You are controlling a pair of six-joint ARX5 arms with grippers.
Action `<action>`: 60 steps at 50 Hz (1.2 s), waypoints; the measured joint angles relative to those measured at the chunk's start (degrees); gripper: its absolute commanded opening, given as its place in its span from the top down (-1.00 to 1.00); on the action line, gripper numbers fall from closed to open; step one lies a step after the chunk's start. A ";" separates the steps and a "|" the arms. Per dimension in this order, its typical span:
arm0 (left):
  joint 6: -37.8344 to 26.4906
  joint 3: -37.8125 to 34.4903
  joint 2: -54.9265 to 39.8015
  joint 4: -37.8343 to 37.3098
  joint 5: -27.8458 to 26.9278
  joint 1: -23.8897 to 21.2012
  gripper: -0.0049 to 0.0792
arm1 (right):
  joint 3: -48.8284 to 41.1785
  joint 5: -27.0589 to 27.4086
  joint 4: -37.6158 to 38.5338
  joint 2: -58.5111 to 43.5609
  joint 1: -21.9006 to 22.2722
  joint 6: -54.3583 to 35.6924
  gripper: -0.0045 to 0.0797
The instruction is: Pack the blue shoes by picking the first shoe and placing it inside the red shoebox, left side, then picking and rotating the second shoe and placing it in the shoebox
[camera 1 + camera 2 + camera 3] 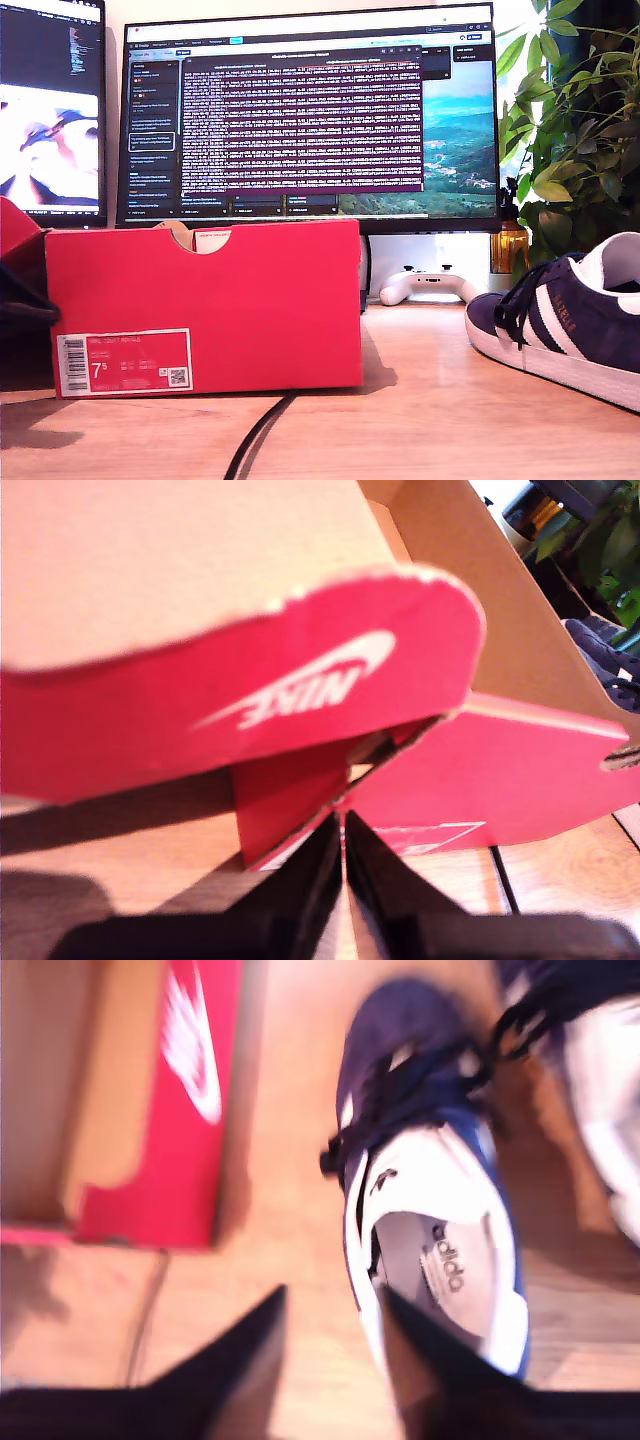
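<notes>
Exterior view: you see the red shoebox on the worktop at this view's left, and one blue shoe well apart at its right edge; one arm's dark claw shows at the left edge, beside the box.
Step in hand: judging by the shoes still outside the box, you are at the first pick.
Second claw: its fingers stand partly open above the worktop; one finger overlaps the shoe's inner rim, but blur hides whether it touches. Nothing is held.
Other shoe: just beside the first, cut off by the frame.
First claw: fingers pressed together, empty, just beside the box's lid flap.
Next move: you would likely need to lower the second claw astride the heel collar, then close.
</notes>
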State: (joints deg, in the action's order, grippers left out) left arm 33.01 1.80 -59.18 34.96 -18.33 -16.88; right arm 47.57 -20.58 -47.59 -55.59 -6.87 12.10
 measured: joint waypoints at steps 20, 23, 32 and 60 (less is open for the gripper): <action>0.00 0.00 -0.59 0.24 0.02 0.00 0.93 | -0.02 6.27 0.37 -15.80 -7.50 -1.68 -0.51; 0.00 0.00 -0.59 0.26 0.02 0.00 0.93 | 0.00 6.40 0.63 -17.22 -8.07 -2.27 -0.51; 0.00 0.00 -0.59 0.28 0.02 0.00 0.93 | 0.13 7.69 2.71 -20.55 -10.27 -3.96 -0.50; 0.00 0.00 -0.59 0.33 0.02 0.00 0.93 | 0.44 10.71 6.75 -27.04 -12.33 -11.50 0.92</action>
State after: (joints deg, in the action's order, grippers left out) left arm 33.01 1.80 -59.77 35.29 -18.31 -16.88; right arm 48.01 -9.87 -40.84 -82.63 -19.20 0.60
